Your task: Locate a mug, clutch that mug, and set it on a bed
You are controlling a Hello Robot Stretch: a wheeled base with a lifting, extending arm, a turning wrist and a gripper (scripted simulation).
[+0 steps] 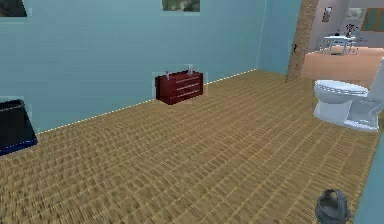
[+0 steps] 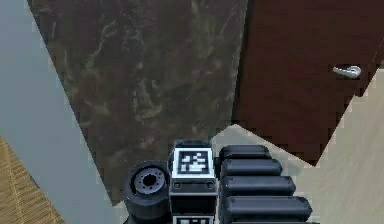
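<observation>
Mug: can't place it yet, nothing here reads as one by shape or colour. The only candidate is a small grey rounded thing (image 1: 333, 207) on the wood floor (image 1: 200, 150) at the forward view's bottom right, too unclear to name. Step judged: still locating. The next move calls for turning the base to check that thing, then the doorway (image 1: 345, 40) past the toilet (image 1: 345, 100). Gripper (image 2: 148, 188) sits low in the arm side view, before a dark marbled wall (image 2: 150, 80). Can't tell if it holds anything, or how the mug lies relative to it.
</observation>
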